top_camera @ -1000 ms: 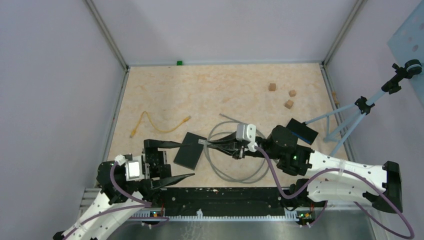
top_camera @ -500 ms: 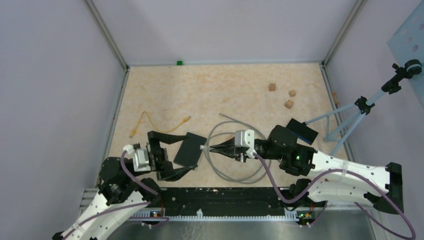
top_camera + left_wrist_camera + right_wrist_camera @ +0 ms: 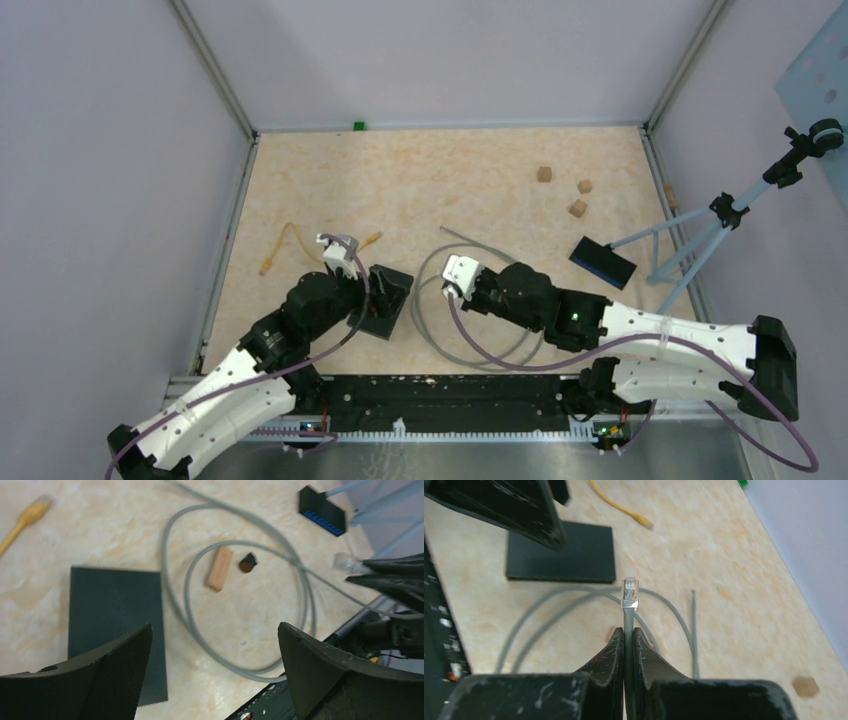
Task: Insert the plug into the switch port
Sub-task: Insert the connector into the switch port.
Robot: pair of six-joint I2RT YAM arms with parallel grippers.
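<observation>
Right end effector (image 3: 628, 632) pinches cable (image 3: 628, 619) just behind plug (image 3: 630, 594); left end effector (image 3: 214, 630) wide above switch (image 3: 117, 625). Risk: plug pivots, jams; unheld switch slides.

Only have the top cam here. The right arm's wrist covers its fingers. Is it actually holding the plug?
Observer: Yes. In the right wrist view the right gripper is shut on the gray cable, just behind the plug, which sticks out past the fingertips.
Operator: Left side?
Observer: In the left wrist view the left gripper is wide open with nothing between its fingers. The black box lies on the table below it.
Operator: Anything hidden under the right arm?
Observer: A wooden block and a small dark piece lie side by side inside the cable loop.
</observation>
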